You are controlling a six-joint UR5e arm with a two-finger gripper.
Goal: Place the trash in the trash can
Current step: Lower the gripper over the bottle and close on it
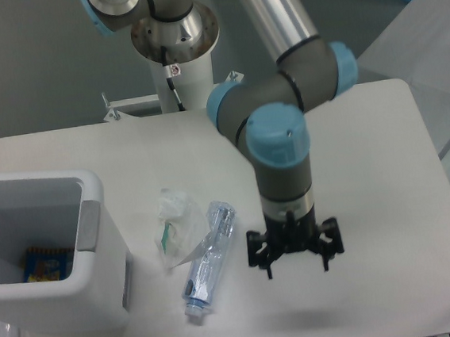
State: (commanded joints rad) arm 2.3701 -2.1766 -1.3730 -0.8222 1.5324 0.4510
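— How did the bottle (pixel 210 257) lie?

— Flat on the counter (pixel 366 139), to the tool's (pixel 297 267) left as the camera saw it and close beside it, but not touching. Its long axis ran on a diagonal: the blue cap pointed toward the near edge and a little left, the crushed base up and right, toward the tool.

— And the wrapper (pixel 176 225)?

— Just beyond the bottle from the tool, on its far-left side, crumpled, with the green mark on its lower left part. It pressed against the bottle's upper half; I could not tell whether it overlapped it.

— What was the tool doing?

— It hung pointing down at a tilt above the counter, fingers spread wide apart, nothing between them. A shadow sat on the counter nearer the camera than the tool.

— The trash can (pixel 96 237)?

— Far to the tool's left, past both pieces, upright at the counter's left edge, its grey handle plate facing the wrapper. Something blue and yellow (pixel 45 264) lay on its bottom.
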